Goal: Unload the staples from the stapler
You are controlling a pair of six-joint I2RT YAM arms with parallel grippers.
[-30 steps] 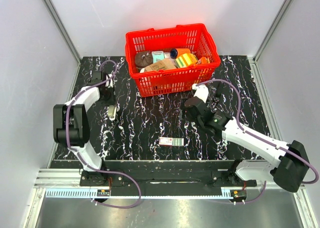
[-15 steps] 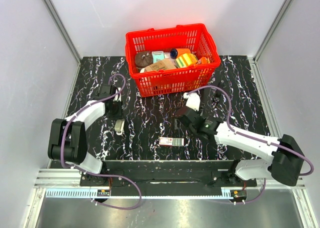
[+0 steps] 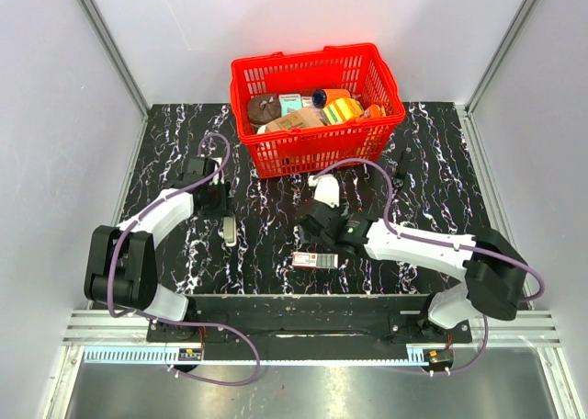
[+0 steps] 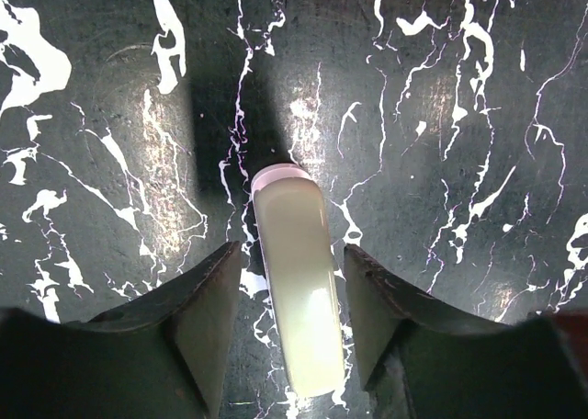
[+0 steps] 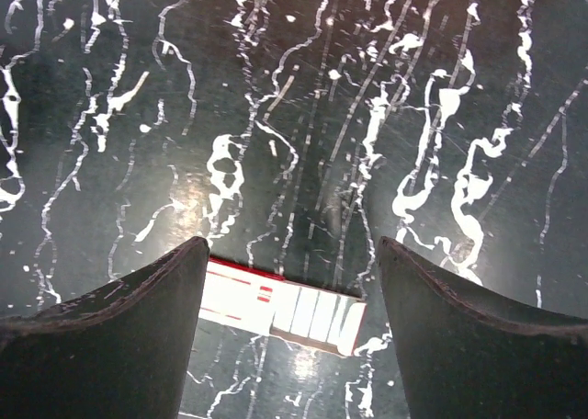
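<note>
While left gripper (image 4: 292, 254) sits half-open, cream oblong object (image 4: 296, 300) loose between its fingers, right gripper (image 5: 292, 244) gapes wide over red-and-white box (image 5: 285, 313), holding nothing.

1 red basket (image 3: 312, 154), 1 cream oblong object (image 3: 229, 232), 1 red-and-white box (image 3: 314, 259) and 1 black object (image 3: 401, 166) are lying on 1 table (image 3: 266, 219).

Robot lab test cell: plain white panel walls (image 3: 55, 116), aluminium corner framing (image 3: 110, 51), black marbled table (image 3: 266, 226), ruled base rail (image 3: 303, 353).
</note>
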